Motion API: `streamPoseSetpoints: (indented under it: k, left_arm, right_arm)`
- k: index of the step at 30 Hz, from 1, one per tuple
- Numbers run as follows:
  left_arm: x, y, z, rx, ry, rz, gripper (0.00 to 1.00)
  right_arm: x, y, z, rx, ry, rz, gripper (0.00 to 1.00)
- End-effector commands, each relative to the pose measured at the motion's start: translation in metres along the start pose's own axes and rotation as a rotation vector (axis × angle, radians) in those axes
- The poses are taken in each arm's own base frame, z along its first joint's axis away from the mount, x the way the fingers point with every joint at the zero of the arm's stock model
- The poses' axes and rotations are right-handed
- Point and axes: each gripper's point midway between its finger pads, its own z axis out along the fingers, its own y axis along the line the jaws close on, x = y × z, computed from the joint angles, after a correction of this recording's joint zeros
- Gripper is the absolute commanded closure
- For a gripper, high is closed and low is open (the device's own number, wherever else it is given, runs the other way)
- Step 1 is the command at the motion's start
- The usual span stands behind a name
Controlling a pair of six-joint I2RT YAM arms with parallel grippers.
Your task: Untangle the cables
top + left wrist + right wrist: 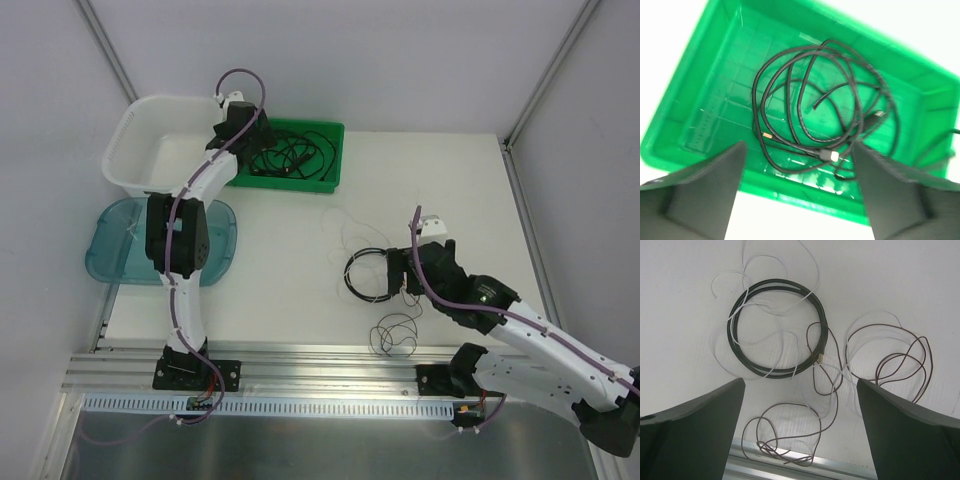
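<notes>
Top view: 2 arms, 1 green tray (330,130), 1 white tub (130,135), 1 blue lid (105,250). The left gripper (262,142) hangs over the tray's left end. The right gripper (392,272) is at the right edge of 1 black coil (348,272) on the table (280,290).

Left wrist: fingers spread, nothing gripped. The black cable tangle (815,106) lies loose in the tray below; strand count unclear.

Right wrist: jaws wide, empty. The coil, 1 white cord (730,274) and looping brown wire (885,325) lie interlaced ahead on the table, untouched.
</notes>
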Motion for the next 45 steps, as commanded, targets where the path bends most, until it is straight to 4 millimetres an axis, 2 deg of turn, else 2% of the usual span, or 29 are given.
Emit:
streamPoseSetpoints:
  k: [1, 2, 3, 5, 6, 7, 8, 9, 10, 12, 13, 14, 15, 16, 18, 19, 20, 21, 23, 24, 26, 27, 29, 31, 32, 36, 41, 43, 45]
  left_arm:
    - [-0.082, -0.023, -0.078, 0.115, -0.175, -0.022, 0.07]
    - [-0.085, -0.027, -0.089, 0.134, -0.180, -0.021, 0.02]
    - [-0.095, -0.037, -0.115, 0.179, -0.204, -0.021, 0.01]
    - [-0.083, -0.043, -0.135, 0.208, -0.185, 0.002, 0.01]
    - [-0.075, -0.057, -0.149, 0.244, -0.177, 0.017, 0.01]
    - [-0.080, -0.065, -0.176, 0.290, -0.198, 0.021, 0.01]
    - [-0.058, -0.065, -0.182, 0.292, -0.157, 0.042, 0.01]
    - [-0.060, -0.071, -0.208, 0.324, -0.179, 0.045, 0.01]
    - [-0.028, -0.083, -0.218, 0.357, -0.129, 0.094, 0.01]
    - [-0.007, -0.092, -0.247, 0.401, -0.109, 0.126, 0.01]
    - [0.030, -0.102, -0.258, 0.447, -0.040, 0.167, 0.01]
    - [0.046, -0.104, -0.265, 0.462, -0.008, 0.176, 0.01]
    - [0.060, -0.103, -0.281, 0.484, 0.022, 0.185, 0.01]
    - [0.095, -0.103, -0.289, 0.503, 0.091, 0.208, 0.01]
    - [0.126, -0.097, -0.308, 0.525, 0.162, 0.232, 0.01]
    - [0.153, -0.087, -0.310, 0.510, 0.227, 0.234, 0.01]
    - [0.174, -0.089, -0.323, 0.546, 0.281, 0.253, 0.01]
    - [0.186, -0.082, -0.331, 0.549, 0.320, 0.260, 0.01]
    - [0.223, -0.068, -0.342, 0.543, 0.423, 0.265, 0.01]
    - [0.241, -0.056, -0.346, 0.520, 0.475, 0.255, 0.01]
    - [0.256, -0.049, -0.354, 0.523, 0.515, 0.251, 0.01]
    - [0.267, -0.040, -0.353, 0.496, 0.543, 0.238, 0.01]
    - [0.273, -0.035, -0.354, 0.482, 0.553, 0.228, 0.01]
    - [0.278, -0.031, -0.354, 0.467, 0.569, 0.220, 0.01]
    - [0.279, -0.031, -0.354, 0.466, 0.572, 0.217, 0.01]
    - [0.280, -0.031, -0.353, 0.454, 0.572, 0.223, 0.01]
    - [0.288, -0.026, -0.344, 0.405, 0.585, 0.226, 0.01]
    - [0.292, -0.032, -0.338, 0.385, 0.596, 0.245, 0.01]
    - [0.286, -0.046, -0.334, 0.395, 0.578, 0.272, 0.01]
  right_arm:
    - [-0.014, -0.008, -0.012, 0.025, -0.042, 0.016, 0.00]
    - [-0.016, -0.010, -0.015, 0.028, -0.048, 0.014, 0.00]
    - [-0.018, -0.012, -0.016, 0.034, -0.054, 0.017, 0.00]
    - [-0.018, -0.016, -0.018, 0.050, -0.052, 0.016, 0.00]
    - [-0.018, -0.017, -0.019, 0.058, -0.047, 0.027, 0.01]
    - [-0.017, -0.018, -0.019, 0.065, -0.041, 0.037, 0.00]
    - [-0.014, -0.021, -0.018, 0.078, -0.025, 0.036, 0.00]
    - [-0.011, -0.023, -0.017, 0.088, -0.010, 0.053, 0.00]
    - [-0.010, -0.026, -0.016, 0.103, 0.000, 0.068, 0.00]
    - [-0.002, -0.027, -0.012, 0.102, 0.033, 0.092, 0.01]
    - [0.000, -0.032, -0.007, 0.118, 0.052, 0.115, 0.01]
    - [0.005, -0.029, -0.003, 0.094, 0.081, 0.126, 0.01]
    - [0.007, -0.030, 0.000, 0.090, 0.097, 0.138, 0.03]
    - [0.008, -0.035, 0.008, 0.102, 0.116, 0.159, 0.07]
    - [0.017, -0.031, 0.018, 0.064, 0.172, 0.185, 0.13]
    - [0.017, -0.036, 0.028, 0.075, 0.186, 0.213, 0.21]
    - [0.020, -0.032, 0.033, 0.043, 0.213, 0.228, 0.24]
    - [0.024, -0.034, 0.038, 0.042, 0.233, 0.240, 0.28]
    - [0.027, -0.037, 0.052, 0.042, 0.276, 0.248, 0.36]
    - [0.020, -0.037, 0.057, 0.042, 0.271, 0.245, 0.39]
    - [0.024, -0.039, 0.071, 0.056, 0.314, 0.212, 0.44]
    - [0.018, -0.039, 0.079, 0.051, 0.309, 0.214, 0.49]
    - [0.025, -0.037, 0.096, 0.040, 0.366, 0.211, 0.51]
    - [0.021, -0.034, 0.107, 0.025, 0.378, 0.219, 0.53]
    - [0.028, -0.033, 0.116, 0.026, 0.417, 0.217, 0.53]
    - [0.035, -0.016, 0.134, -0.053, 0.464, 0.241, 0.54]
    - [0.050, -0.011, 0.141, -0.066, 0.508, 0.259, 0.54]
    - [0.048, -0.010, 0.138, -0.071, 0.475, 0.269, 0.54]
    - [0.046, -0.013, 0.135, -0.062, 0.456, 0.270, 0.54]
